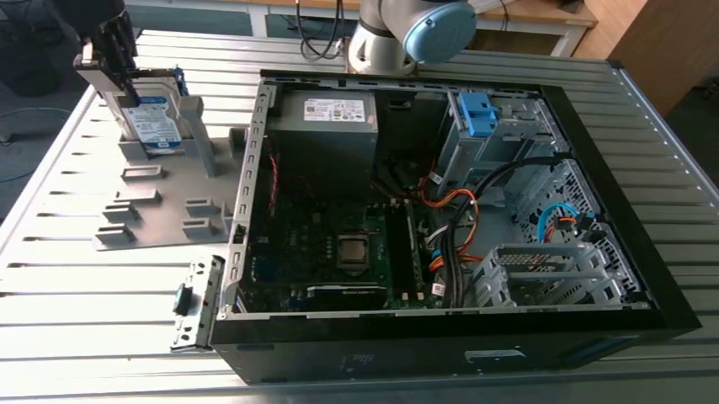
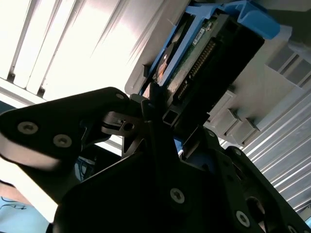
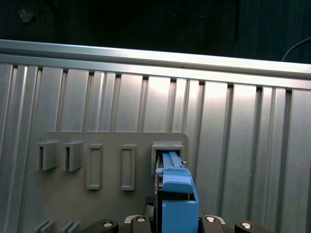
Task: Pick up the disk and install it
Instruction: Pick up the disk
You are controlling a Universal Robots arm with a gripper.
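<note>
- While stood upright in the grey rack [image 1: 146,220] on the table [image 1: 67,290], beside the PC case [image 1: 663,278], the disk [image 1: 153,119] is met up top by the gripper [image 1: 124,80].
- It's clamped, not loose, tbh.

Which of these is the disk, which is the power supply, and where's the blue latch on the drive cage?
disk [image 1: 153,126]: exterior view, on its blue-and-white label.
power supply [image 1: 326,143]: exterior view, on its grey face below the white label.
blue latch [image 1: 476,114]: exterior view, on the latch's middle.
</note>
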